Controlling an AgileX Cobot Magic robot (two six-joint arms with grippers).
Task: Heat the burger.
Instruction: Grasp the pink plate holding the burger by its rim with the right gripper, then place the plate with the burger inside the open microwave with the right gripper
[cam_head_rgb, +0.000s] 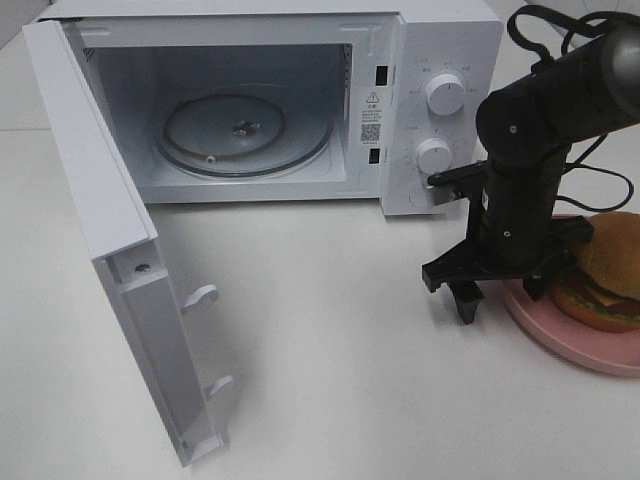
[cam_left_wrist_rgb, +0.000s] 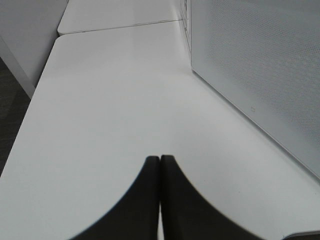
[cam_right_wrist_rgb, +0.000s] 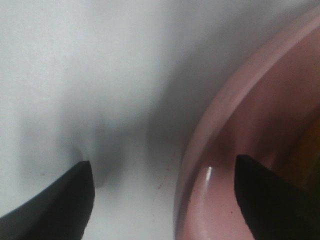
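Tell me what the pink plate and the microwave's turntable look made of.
Pink plate: probably glazed ceramic or glossy plastic. It is smooth and opaque, with a bright highlight near its rim in the right wrist view. Turntable: looks like clear glass. It is see-through, with moulded rings that catch reflections.

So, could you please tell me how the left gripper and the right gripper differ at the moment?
The left gripper is shut, fingertips pressed together; the right gripper stands wide open. The left gripper is over the white table; the right gripper straddles the rim of the pink plate, one finger on either side. Both have black fingers and hold nothing.
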